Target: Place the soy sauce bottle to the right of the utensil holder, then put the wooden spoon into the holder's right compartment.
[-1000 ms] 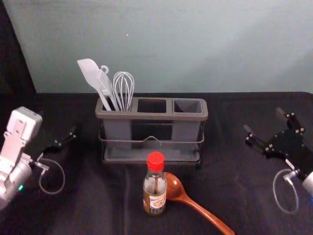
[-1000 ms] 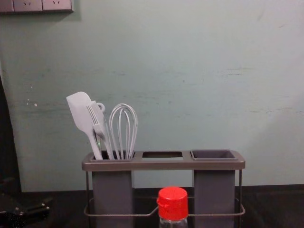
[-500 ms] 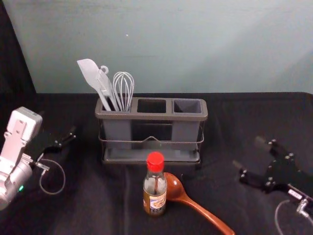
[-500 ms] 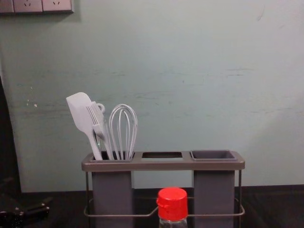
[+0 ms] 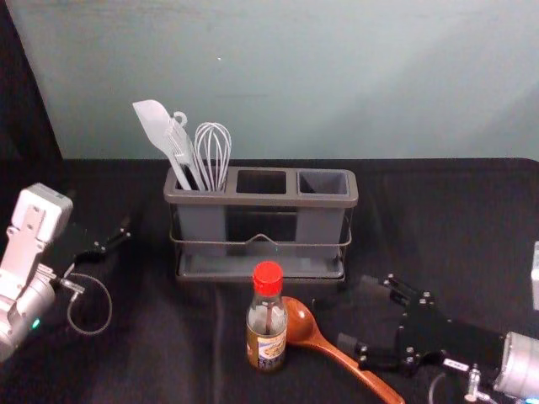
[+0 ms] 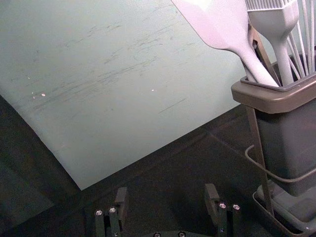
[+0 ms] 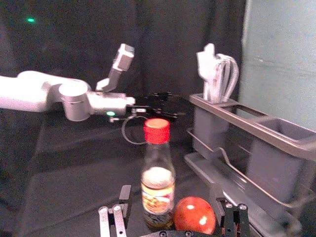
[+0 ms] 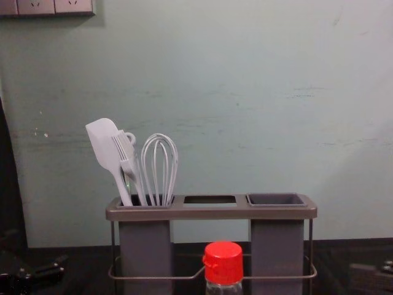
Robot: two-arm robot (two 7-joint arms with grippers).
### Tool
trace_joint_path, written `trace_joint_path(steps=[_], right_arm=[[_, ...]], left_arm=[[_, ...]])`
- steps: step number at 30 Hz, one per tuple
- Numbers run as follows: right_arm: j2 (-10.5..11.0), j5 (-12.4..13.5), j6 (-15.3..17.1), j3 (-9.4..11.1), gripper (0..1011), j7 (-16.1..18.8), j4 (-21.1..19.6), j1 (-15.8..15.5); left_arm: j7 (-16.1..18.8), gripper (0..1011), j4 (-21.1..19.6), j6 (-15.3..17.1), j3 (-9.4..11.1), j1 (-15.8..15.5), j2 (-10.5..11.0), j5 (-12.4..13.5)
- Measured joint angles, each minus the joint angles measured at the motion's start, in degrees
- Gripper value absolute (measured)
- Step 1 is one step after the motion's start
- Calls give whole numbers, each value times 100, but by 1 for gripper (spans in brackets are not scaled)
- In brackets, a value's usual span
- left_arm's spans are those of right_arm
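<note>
"What's the stuff lying on?"
"A flat black cloth. A smooth gray-green wall stands behind, with a dark cloth curtain on the left and pale square wall sockets up high."
"How many things?"
"One long gray-brown holder with three holes. Its left hole has one flat white spatula, one white brush with bristles and one round, wiry white whisk. One clear glass soy sauce bottle with a red cap stands up in front. One shiny brown wooden spoon lies by it, round end just beside the bottle, handle pointing near and right."
"And the grippers?"
"Two. The left gripper is at the left side, wide open, holding nothing. The right gripper is wide open too, holding nothing, near the spoon."
"What's different?"
"The right one was far over right before. Now it's much closer. The bottle and spoon haven't moved."
</note>
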Motion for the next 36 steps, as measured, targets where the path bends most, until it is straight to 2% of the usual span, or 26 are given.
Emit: trace_joint_path(steps=[5, 14, 27, 36], right_arm=[[-168, -211, 0, -192, 1002, 211, 15, 226], [-353, -451, -16, -416, 1002, 326, 8, 503], [-760, -212, 380, -685, 1003, 401, 338, 1014], [-984, -235, 630, -931, 1002, 329, 586, 1406]], left_arm=[[0, 1012, 0, 0, 0, 0, 0, 0], [0, 1011, 0, 0, 0, 0, 0, 0], [0, 1012, 0, 0, 0, 0, 0, 0], [0, 1011, 0, 0, 0, 0, 0, 0]])
